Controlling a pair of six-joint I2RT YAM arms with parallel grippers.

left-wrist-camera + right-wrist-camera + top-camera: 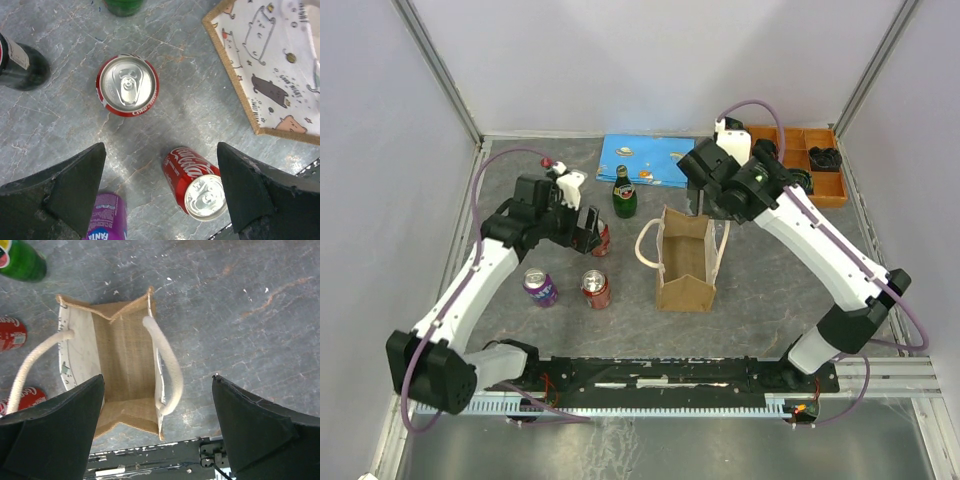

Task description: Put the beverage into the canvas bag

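The tan canvas bag [686,262] stands upright and open mid-table, its cream handles hanging to either side. In the right wrist view I look down into the bag [125,360], and it looks empty. My right gripper [157,377] is open above the bag's right handle, holding nothing. My left gripper [161,150] is open and empty, above several drinks. An upright red can [128,85] is ahead of it, a red Coke can [197,182] is near the right finger, and a purple Fanta can [107,225] is by the left finger. The bag's printed side [270,65] is to the right.
A green bottle [624,193] stands behind the cans, and a dark bottle [20,62] stands at the left. A blue cloth [645,158] lies at the back. An orange compartment tray [800,160] sits back right. The black base rail [670,375] runs along the near edge.
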